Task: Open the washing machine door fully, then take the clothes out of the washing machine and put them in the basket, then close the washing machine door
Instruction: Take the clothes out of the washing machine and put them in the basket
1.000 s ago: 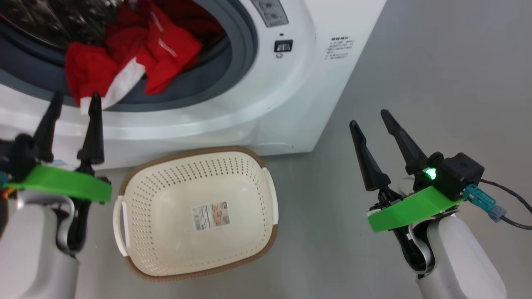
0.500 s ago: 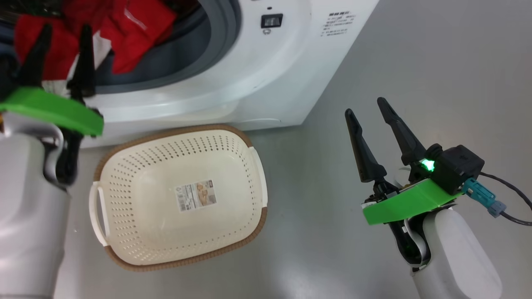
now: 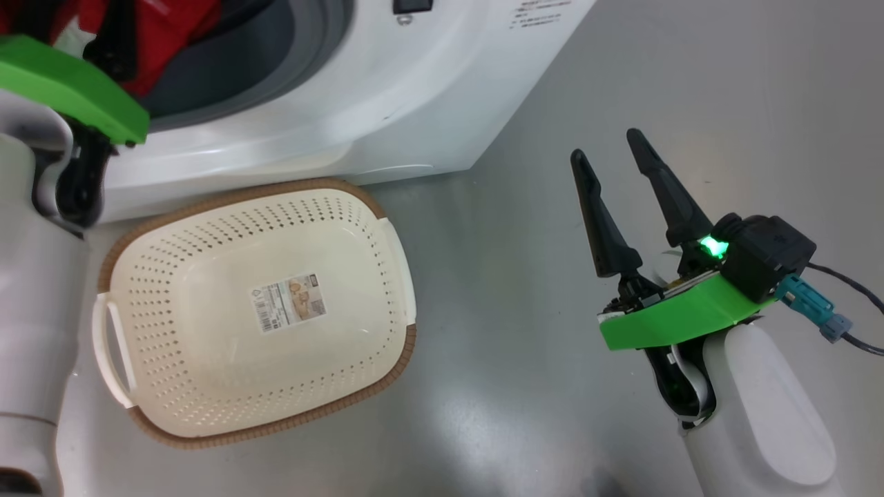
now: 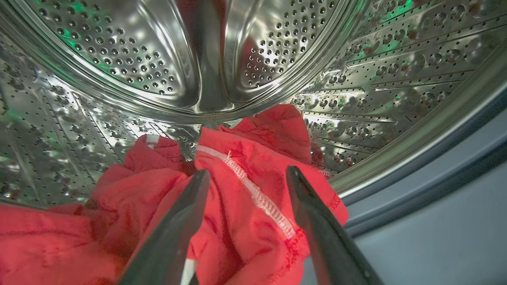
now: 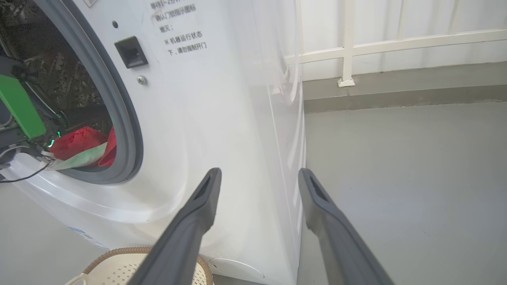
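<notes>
Where left pincer spreads, clothes partly hidden.

1. My head camera looks steeply down from above onto the basket and grey floor, with the washing machine front along its top edge.
2. My left wrist camera sits inside the drum, close on the clothes.
3. My right wrist camera faces the machine's front corner from low and near. It shares the opening, clothes and basket rim with the head view.

You see a shiny perforated steel drum behind the soft red cloth clothes, a glossy white washing machine, and a matt plastic basket.
</notes>
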